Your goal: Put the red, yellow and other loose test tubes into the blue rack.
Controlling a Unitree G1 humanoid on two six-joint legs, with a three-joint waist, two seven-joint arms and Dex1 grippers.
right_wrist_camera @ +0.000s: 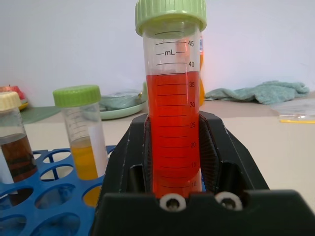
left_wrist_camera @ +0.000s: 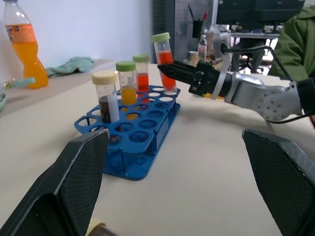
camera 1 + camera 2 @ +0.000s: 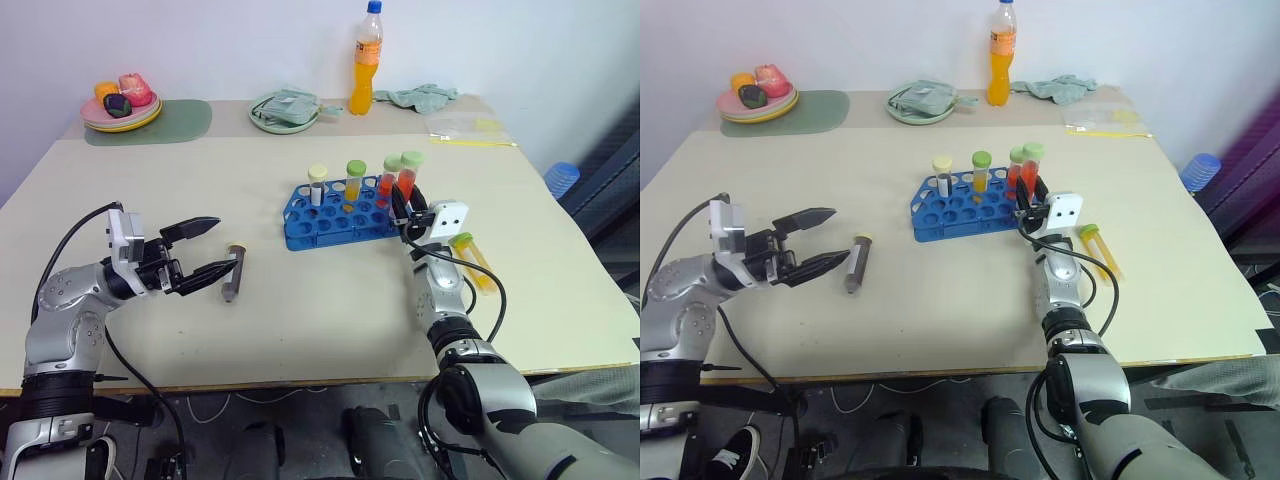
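My tool (image 1: 173, 167) clamps a red-filled test tube (image 1: 172, 132) with a green cap, upright between both black fingers (image 1: 128, 162). Beside it the blue rack (image 1: 44, 196) holds a yellow-filled tube (image 1: 83, 142) with a green cap and a brown-filled tube (image 1: 14, 147) with a cream cap. A crumpled green cloth (image 1: 261, 92) lies far back on the bench (image 1: 275, 142).

An orange drink bottle (image 3: 367, 60) stands at twelve o'clock on the table (image 3: 300, 310); a fruit plate (image 3: 122, 110) sits at ten o'clock, a green cloth (image 3: 420, 96) at one.

Beige table (image 3: 300, 320): blue rack (image 3: 340, 215), loose tubes (image 3: 234, 272).
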